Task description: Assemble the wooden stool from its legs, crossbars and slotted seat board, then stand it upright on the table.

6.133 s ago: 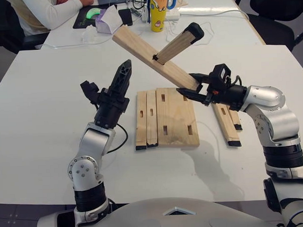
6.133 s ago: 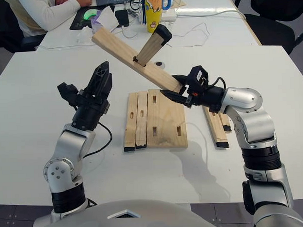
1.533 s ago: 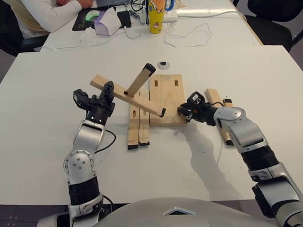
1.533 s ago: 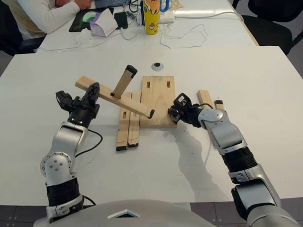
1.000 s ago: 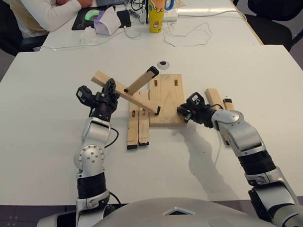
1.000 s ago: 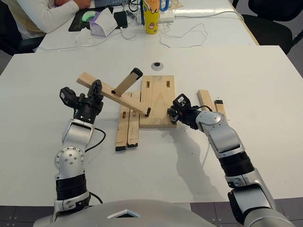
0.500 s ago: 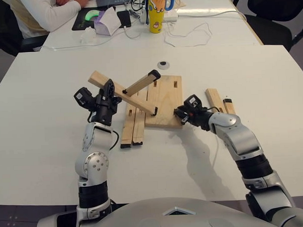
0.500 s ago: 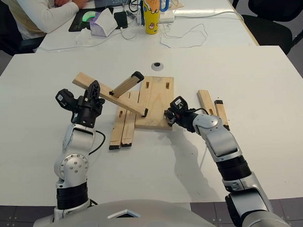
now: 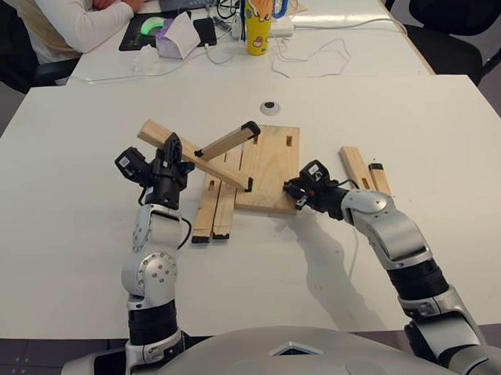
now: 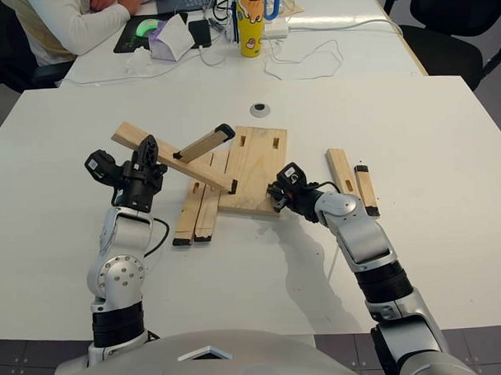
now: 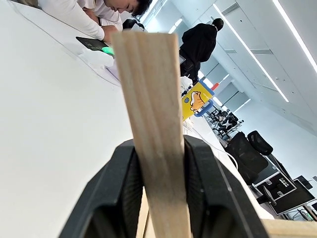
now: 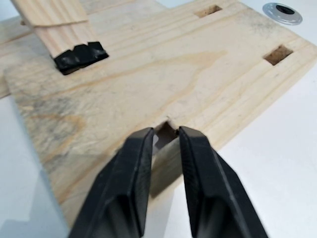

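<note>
A round metal disc [image 9: 270,107] lies on the white table [image 9: 69,177] just past the slotted seat board [image 9: 274,158], with a yellow cup [image 9: 259,23] and a loose white cable [image 9: 312,58] farther back. Two narrow slats [image 9: 212,207] lie side by side against the board's left edge, and two leg pieces [image 9: 355,163] lie flat to its right, just beyond the right forearm. The left arm is bent upward, and the left gripper [image 9: 172,151] is clamped on a long leg [image 9: 202,161]. The leg slants across the slats with its black-capped end over the board. A crossbar [image 9: 228,141] juts from the leg's middle. The right arm stretches low across the table, and the right gripper [image 12: 166,136] is pinched onto the board's near right edge at a small notch. The left fingers [image 11: 121,183] cover part of the leg. I cannot tell whether the board's gripped corner is off the table.
</note>
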You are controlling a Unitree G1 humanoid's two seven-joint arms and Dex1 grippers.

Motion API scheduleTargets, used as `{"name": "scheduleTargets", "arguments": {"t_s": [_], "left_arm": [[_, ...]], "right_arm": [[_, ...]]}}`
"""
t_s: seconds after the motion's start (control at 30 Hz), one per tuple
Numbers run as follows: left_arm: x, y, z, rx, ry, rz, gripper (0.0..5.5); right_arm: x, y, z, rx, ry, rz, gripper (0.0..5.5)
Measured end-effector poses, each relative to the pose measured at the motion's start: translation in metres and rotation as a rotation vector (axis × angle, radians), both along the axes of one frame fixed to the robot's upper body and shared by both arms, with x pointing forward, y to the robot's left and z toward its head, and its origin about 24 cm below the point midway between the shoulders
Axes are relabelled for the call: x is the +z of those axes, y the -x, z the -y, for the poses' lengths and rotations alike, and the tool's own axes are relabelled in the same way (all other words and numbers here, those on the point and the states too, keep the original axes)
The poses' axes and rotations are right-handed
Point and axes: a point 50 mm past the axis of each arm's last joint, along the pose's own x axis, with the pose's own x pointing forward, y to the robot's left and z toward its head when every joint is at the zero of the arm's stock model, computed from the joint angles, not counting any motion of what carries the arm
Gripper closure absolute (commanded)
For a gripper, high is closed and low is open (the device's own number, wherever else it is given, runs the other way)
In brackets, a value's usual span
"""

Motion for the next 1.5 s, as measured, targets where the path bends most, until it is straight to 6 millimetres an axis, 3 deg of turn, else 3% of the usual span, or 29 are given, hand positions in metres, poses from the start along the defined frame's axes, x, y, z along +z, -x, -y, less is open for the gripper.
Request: {"name": "scheduleTargets", "arguments": {"t_s": [0.23,0.67,0.9,1.23,1.33,1.5], "left_arm": [[0.018,0.005,0.025,-0.074,-0.260,0.091,4.46],[0.021,0.006,0.026,-0.047,-0.321,0.038,4.46],[0.023,0.009,0.044,-0.157,-0.530,0.100,4.46],[0.025,0.006,0.035,-0.134,-0.545,0.119,4.46],[0.027,0.006,0.034,-0.155,-0.566,0.146,3.87],[0.028,0.004,0.024,-0.125,-0.608,0.141,3.87]], "right_arm": [[0.000,0.001,-0.001,0.002,-0.004,-0.002,4.52],[-0.002,0.023,-0.017,-0.042,-0.075,-0.014,4.52],[-0.001,0.024,-0.021,-0.027,-0.103,-0.027,4.52],[-0.002,0.030,-0.012,-0.056,-0.139,-0.042,4.52],[-0.002,0.034,-0.009,-0.059,-0.138,-0.041,4.52],[-0.014,0.041,-0.001,-0.085,-0.103,-0.096,4.52]]}}
